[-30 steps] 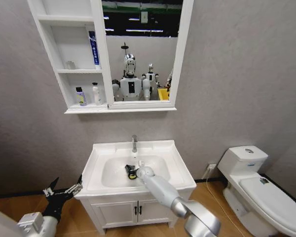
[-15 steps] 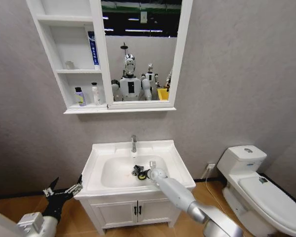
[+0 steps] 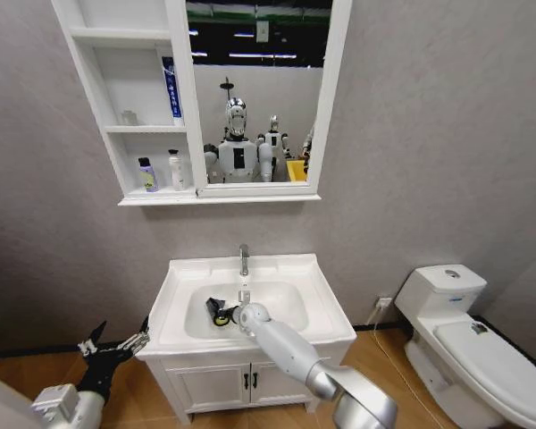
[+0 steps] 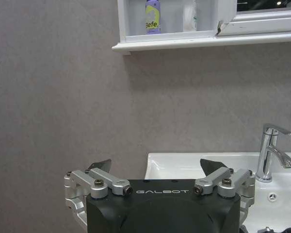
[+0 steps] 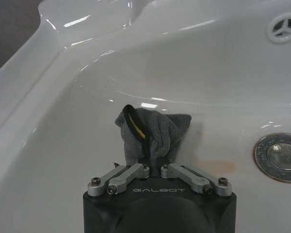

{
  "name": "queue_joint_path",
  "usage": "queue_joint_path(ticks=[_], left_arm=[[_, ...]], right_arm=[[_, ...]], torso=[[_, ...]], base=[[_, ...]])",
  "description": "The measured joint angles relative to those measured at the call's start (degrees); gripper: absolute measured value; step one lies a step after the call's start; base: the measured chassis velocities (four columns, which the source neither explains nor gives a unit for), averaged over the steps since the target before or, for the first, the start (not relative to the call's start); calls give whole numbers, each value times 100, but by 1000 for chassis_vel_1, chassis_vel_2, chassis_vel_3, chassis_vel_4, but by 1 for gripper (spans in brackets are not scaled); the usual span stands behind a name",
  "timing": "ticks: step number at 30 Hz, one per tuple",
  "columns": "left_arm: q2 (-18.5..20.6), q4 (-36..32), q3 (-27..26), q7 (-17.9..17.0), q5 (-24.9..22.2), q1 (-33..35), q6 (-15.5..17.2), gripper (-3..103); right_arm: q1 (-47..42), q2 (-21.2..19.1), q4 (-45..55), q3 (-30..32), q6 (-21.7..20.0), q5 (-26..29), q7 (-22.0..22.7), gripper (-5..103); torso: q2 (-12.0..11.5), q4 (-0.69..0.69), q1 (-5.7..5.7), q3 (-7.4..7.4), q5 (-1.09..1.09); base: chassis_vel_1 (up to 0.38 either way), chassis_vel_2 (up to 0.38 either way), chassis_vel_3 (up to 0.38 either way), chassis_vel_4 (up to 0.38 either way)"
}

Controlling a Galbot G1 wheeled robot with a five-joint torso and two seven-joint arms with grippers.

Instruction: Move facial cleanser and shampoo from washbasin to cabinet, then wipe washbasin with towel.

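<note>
White ceramic gleams around the right hand (image 5: 155, 167), which reaches down into the bowl of the washbasin (image 3: 317, 290) with its fingers pinched tight on the towel (image 5: 153, 133), a small dark grey bundle with a yellow strip at one fold. From the right wrist camera, the cloth presses against the sloping inner wall of the bowl, with the orange-ringed drain (image 5: 280, 155) near it and off to one side. From the head camera, the towel (image 3: 216, 311) sits on the bowl's left side, below and left of the chrome tap (image 3: 244, 259), and the silver right arm (image 3: 290, 349) stretches up to it from the lower edge of the picture.

Low beside the washbasin's left front corner, the left hand (image 3: 116, 344) hangs idle with its fingers spread wide, gripping nothing; its wrist camera looks past the splayed fingertips (image 4: 99, 166) at the grey wall and the basin rim.

Above the basin hangs the cabinet (image 3: 125, 192), a white wall unit with open shelves left of a mirror (image 3: 255, 89). On its lowest shelf stand a small purple bottle (image 3: 147, 175) and a white bottle (image 3: 175, 170), side by side. A blue tube (image 3: 169, 88) leans upright on the middle shelf, by the mirror frame. A white toilet (image 3: 469, 344) stands well to the right.
</note>
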Motion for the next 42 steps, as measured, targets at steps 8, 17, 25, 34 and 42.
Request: queue_joint_path(ticks=[8, 17, 25, 34, 42], left_arm=[[0, 0, 0, 1, 0, 0, 0, 100], [0, 0, 0, 1, 0, 0, 0, 100], [0, 0, 0, 1, 0, 0, 0, 100], [0, 0, 0, 1, 0, 0, 0, 100], [0, 0, 0, 1, 0, 0, 0, 100]], right_arm=[[-123, -303, 33, 154, -41, -37, -9, 5], [-18, -628, -114, 328, -213, -242, 101, 5], [132, -361, -489, 242, -80, -365, -71, 5], [136, -11, -392, -21, 78, -259, -364, 5], [91, -188, -517, 155, 100, -505, -215, 5]], torso=[[0, 0, 0, 0, 2], [0, 2, 0, -1, 3], [0, -2, 0, 0, 0], [0, 3, 0, 0, 1], [0, 5, 0, 0, 4]], base=[[0, 0, 0, 0], [0, 0, 0, 0], [0, 0, 0, 0], [0, 0, 0, 0], [0, 0, 0, 0]])
